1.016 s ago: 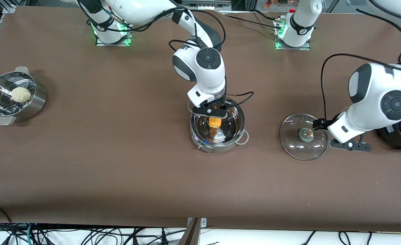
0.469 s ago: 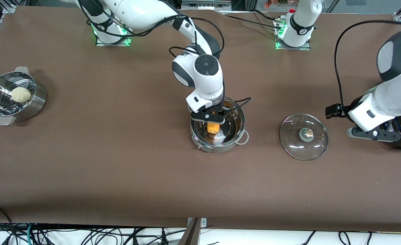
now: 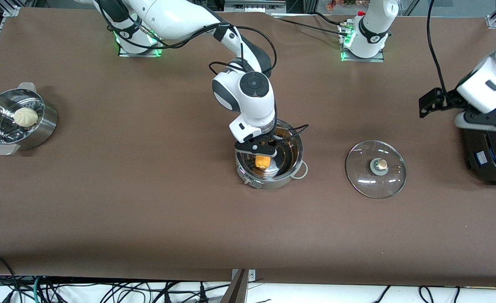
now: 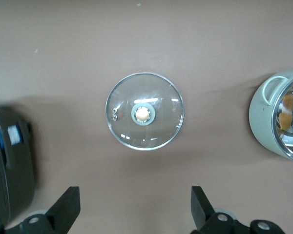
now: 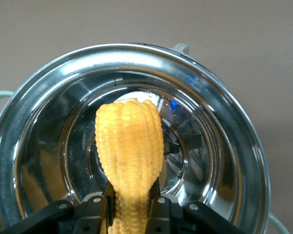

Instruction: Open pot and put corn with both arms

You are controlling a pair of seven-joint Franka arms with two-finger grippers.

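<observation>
The shiny steel pot (image 3: 292, 167) stands uncovered at mid table, and its rim (image 5: 224, 112) fills the right wrist view. My right gripper (image 3: 261, 152) reaches down into it, shut on the yellow corn (image 3: 262, 161). The corn (image 5: 129, 146) hangs tip-down from the right gripper (image 5: 131, 197) over the mirror-like bottom; I cannot tell whether it touches. The glass lid (image 3: 376, 168) lies flat on the table beside the pot, toward the left arm's end. My left gripper (image 3: 484, 122) hovers open and empty high above the black cooker's edge. The left gripper (image 4: 135, 195) looks down on the lid (image 4: 144, 111) and the pot (image 4: 268, 126).
A large black cooker (image 3: 490, 155) sits at the left arm's end of the table, also in the left wrist view (image 4: 10, 161). A perforated steamer bowl (image 3: 41, 130) with a pale bun (image 3: 25, 116) stands at the right arm's end.
The left arm has lifted off from beside the lid and pulled back toward the cooker, its gripper still open. The right gripper has lowered the corn deeper into the pot.
</observation>
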